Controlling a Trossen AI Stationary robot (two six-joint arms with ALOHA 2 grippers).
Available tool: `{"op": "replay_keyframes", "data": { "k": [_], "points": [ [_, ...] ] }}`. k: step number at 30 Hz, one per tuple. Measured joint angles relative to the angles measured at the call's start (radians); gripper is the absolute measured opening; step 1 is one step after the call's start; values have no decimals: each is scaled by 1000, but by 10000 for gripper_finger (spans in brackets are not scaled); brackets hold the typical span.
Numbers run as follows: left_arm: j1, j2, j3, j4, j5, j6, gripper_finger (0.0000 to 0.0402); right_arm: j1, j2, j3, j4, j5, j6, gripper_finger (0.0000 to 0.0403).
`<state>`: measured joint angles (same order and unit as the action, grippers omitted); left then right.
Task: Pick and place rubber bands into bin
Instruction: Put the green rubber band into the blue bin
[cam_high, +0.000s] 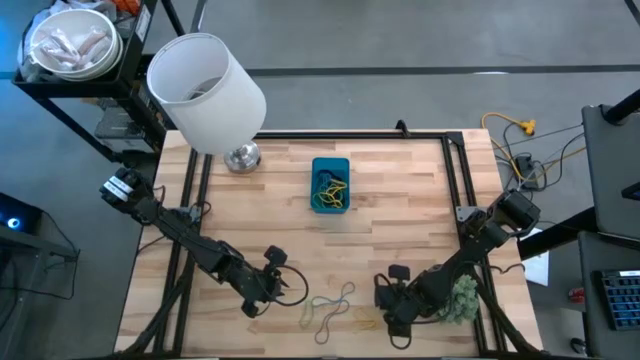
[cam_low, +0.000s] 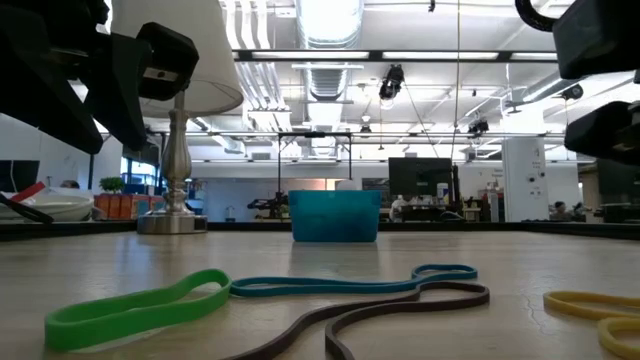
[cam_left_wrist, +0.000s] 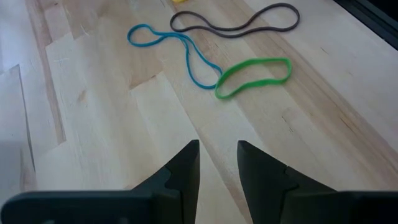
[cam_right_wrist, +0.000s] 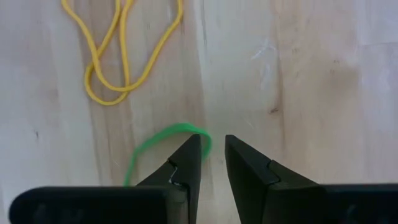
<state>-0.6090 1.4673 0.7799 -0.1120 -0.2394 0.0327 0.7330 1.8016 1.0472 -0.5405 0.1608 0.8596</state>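
Table: pale wood planks, matt, with visible grain and seams.
Bin: blue plastic, smooth and faintly translucent.
Rubber bands: thin matt rubber in green, blue, brown and yellow.
Lampshade: white, matt.
Lamp base: shiny polished metal.
Fingers: dark matt plastic.

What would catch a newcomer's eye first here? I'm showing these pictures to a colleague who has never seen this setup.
Likely the big white lampshade at the table's far left corner, then the small blue bin mid-table, already holding some bands. Nearer the front edge, loose rubber bands in green, blue, brown and yellow lie between the left gripper and the right gripper, both low over the wood with their fingers slightly parted.
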Motion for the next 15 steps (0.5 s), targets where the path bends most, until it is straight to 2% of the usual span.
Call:
{"op": "replay_keyframes", "data": {
  "k": [15],
  "points": [
    [0, 0, -2, 0, 0, 0, 92, 3, 0, -49, 92, -4, 18, 68]
  ]
}}
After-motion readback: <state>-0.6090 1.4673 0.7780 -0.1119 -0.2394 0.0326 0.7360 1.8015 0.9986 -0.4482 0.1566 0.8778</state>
